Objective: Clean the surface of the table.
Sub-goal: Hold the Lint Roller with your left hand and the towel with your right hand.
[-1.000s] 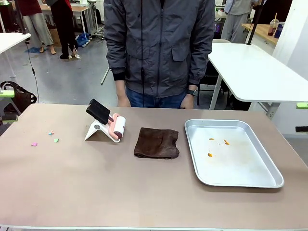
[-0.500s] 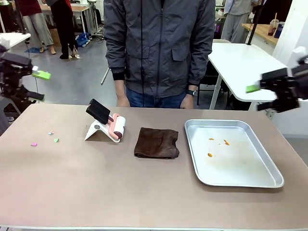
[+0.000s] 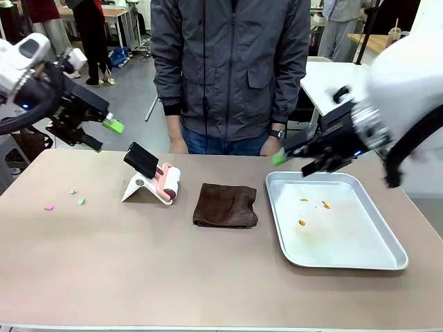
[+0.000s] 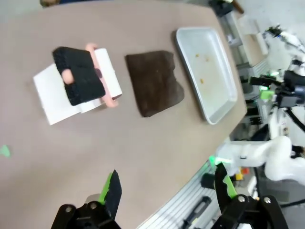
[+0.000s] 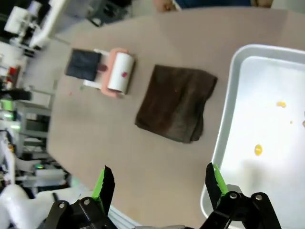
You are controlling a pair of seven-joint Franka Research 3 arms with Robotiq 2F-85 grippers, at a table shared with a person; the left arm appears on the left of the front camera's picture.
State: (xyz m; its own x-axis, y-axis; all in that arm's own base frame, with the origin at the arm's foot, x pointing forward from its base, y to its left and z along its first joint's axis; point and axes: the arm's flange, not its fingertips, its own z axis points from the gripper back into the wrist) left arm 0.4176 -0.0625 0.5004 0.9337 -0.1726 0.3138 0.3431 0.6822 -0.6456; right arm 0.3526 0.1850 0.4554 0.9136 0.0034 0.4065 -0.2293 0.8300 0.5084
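Swung in since a moment ago, jaws wide open and empty, left gripper [image 3: 104,135] at 10 o'clock near roller [image 3: 166,183], right gripper [image 3: 294,164] at 2 o'clock over tray [image 3: 398,263], likely lining up on cleaning tools laid out on table [image 3: 208,277] below, scraps [image 3: 69,197] at 9 o'clock.

No writing, label, brand, number or sign was legible in any view, neither on the table [image 3: 104,277] nor on anything that lay on it.
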